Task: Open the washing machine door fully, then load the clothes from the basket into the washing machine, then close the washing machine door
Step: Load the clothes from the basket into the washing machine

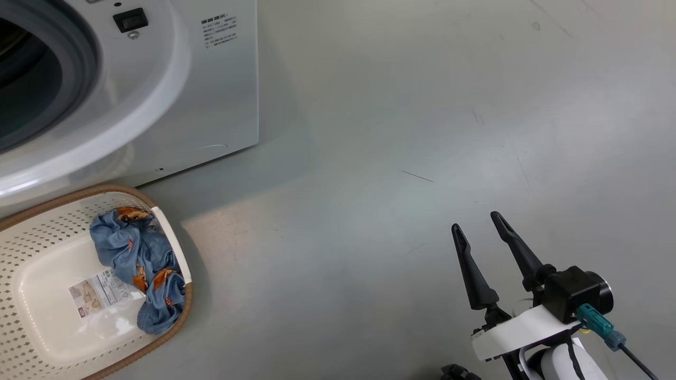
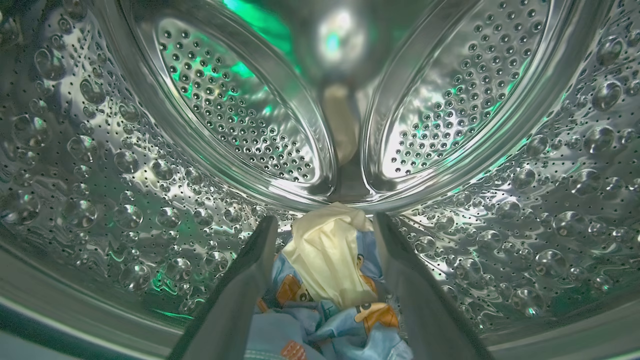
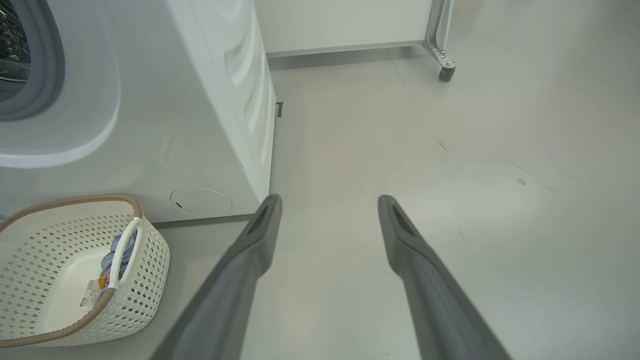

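Where the clothes lie: a bundle of clothes is seen on the bottom of the steel drum, light blue printed fabric with a plain cream piece draped over the top.
Left hand: it is held inside the drum with its fingers spread wide and the bundle lying between them. Nothing is gripped, and whether cloth brushes the fingers cannot be told.
Basket: it is set on the floor just beside the washing machine's front. A crumpled blue heap is lodged against its right wall, next to a paper label on the bottom.
Washing machine: its mouth is seen open, the grey rubber ring exposed and a black latch showing on the white surround.
Right hand: it is held over bare floor, well apart from basket and machine, with its fingers parted wide and nothing between them.
Background: a castor under a white unit is picked up beyond the machine in the right wrist view.
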